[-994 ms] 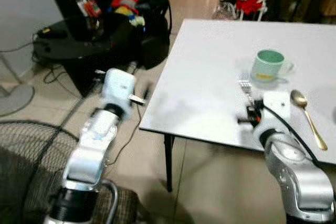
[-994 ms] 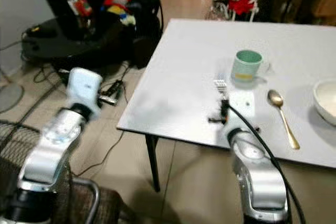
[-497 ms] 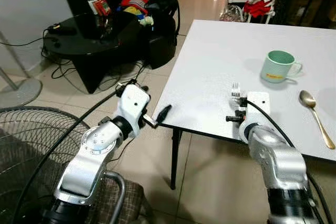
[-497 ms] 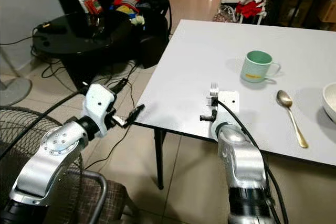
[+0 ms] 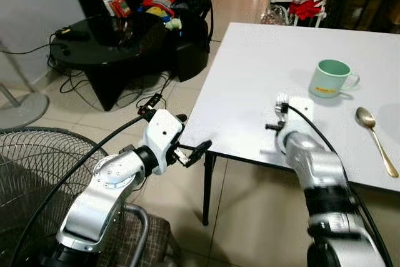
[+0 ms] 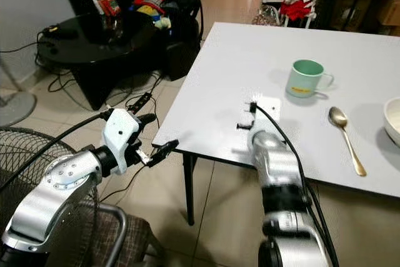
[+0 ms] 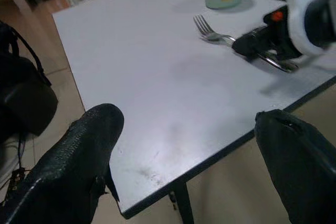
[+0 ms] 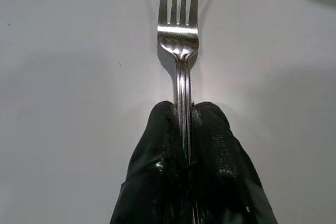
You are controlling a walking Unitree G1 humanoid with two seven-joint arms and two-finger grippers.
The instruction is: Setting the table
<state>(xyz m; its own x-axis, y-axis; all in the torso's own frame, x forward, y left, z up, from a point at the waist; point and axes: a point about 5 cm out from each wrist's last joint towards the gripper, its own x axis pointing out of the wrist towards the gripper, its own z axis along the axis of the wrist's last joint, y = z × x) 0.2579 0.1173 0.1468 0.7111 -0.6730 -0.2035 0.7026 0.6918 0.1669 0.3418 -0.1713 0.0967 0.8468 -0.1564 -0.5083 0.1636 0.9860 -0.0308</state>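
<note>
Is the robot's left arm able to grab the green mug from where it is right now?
Probably not. The left gripper hangs open off the table's near corner, while the green mug stands far across the white table, with the fork-holding right gripper in between.

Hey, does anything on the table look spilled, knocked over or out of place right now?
Nothing stands out. The green mug stands upright, the spoon lies flat to its right, and the right gripper holds the fork over the white table.
</note>
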